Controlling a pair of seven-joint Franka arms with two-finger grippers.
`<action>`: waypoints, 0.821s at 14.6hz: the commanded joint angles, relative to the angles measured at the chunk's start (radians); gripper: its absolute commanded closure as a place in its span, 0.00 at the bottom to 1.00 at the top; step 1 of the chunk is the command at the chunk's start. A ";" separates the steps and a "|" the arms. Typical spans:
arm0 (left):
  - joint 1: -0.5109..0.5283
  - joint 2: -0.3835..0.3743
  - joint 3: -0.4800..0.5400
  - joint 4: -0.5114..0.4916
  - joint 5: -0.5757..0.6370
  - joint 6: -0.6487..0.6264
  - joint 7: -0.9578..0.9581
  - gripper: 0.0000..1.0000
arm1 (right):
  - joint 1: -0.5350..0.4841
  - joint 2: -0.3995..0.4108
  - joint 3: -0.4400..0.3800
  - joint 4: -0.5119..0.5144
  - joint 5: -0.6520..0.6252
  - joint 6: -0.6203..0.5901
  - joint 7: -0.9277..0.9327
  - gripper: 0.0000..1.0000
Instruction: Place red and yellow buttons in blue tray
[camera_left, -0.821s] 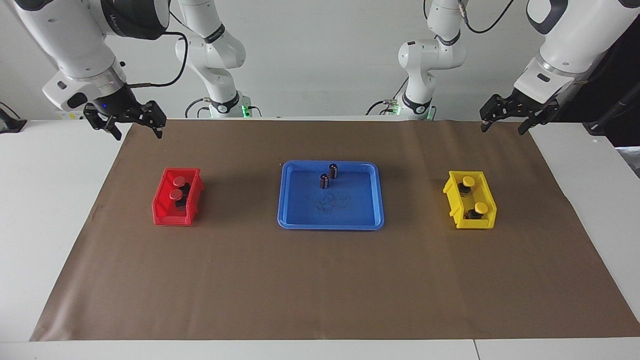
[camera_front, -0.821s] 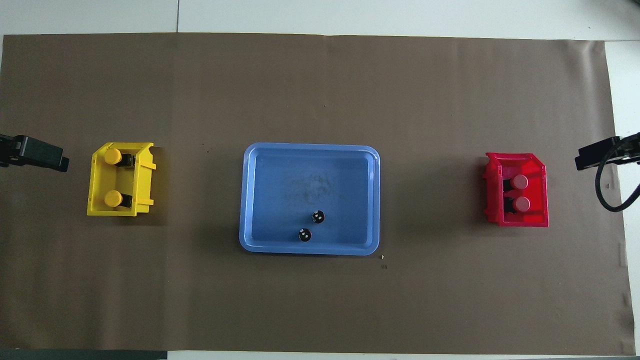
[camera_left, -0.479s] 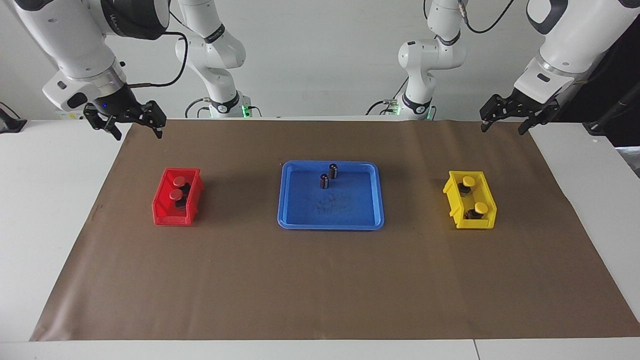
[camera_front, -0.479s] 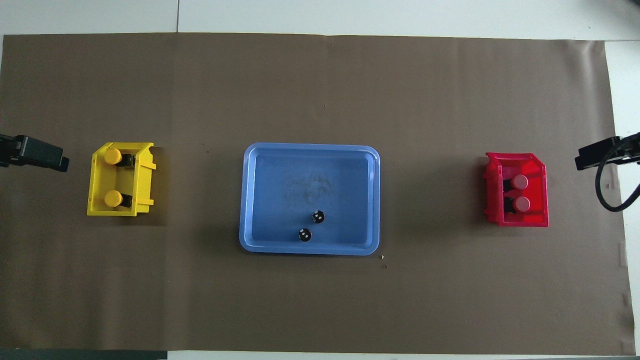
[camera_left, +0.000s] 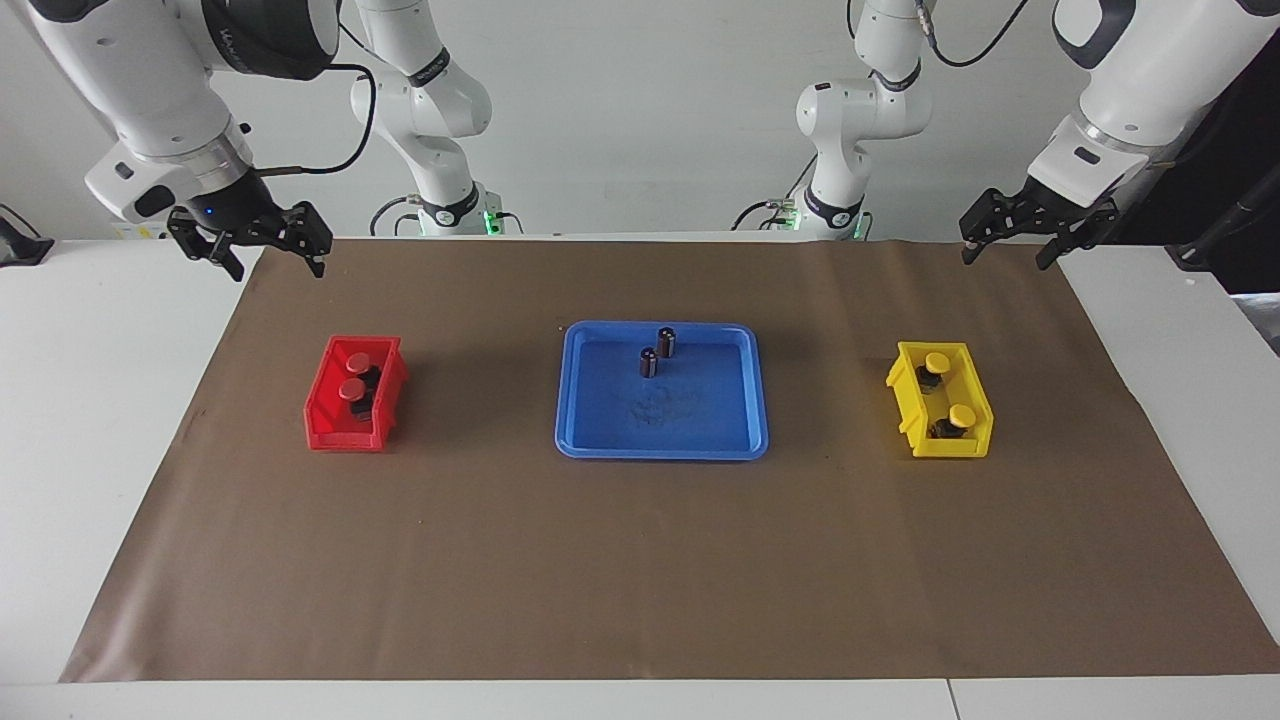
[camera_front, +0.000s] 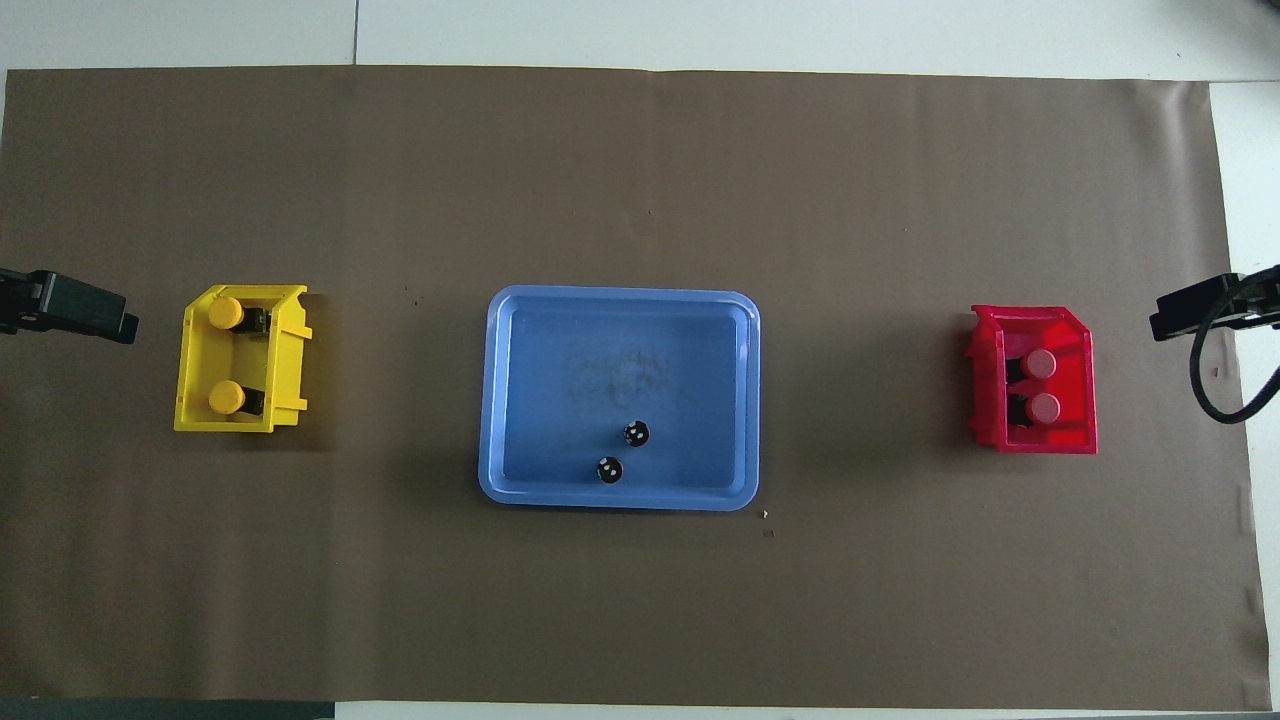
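Observation:
Two red buttons stand in a small red bin toward the right arm's end of the table. Two yellow buttons stand in a small yellow bin toward the left arm's end. The blue tray lies midway between the bins. My right gripper hangs open over the brown paper's edge, apart from the red bin. My left gripper hangs open over the paper's edge, apart from the yellow bin. Neither holds anything.
Two dark brown cylinders stand upright in the tray, near its rim on the robots' side. Brown paper covers most of the white table. Two more white arms stand at the table's edge by the wall.

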 joint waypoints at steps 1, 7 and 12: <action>0.007 -0.032 -0.003 -0.039 0.020 0.021 -0.001 0.00 | -0.003 -0.014 0.008 -0.049 -0.003 0.056 0.015 0.23; 0.006 -0.032 -0.003 -0.039 0.020 0.021 -0.001 0.00 | -0.003 -0.045 0.006 -0.298 0.006 0.349 0.009 0.30; 0.006 -0.032 -0.003 -0.039 0.020 0.021 -0.001 0.00 | -0.035 0.030 0.004 -0.411 0.066 0.538 -0.008 0.34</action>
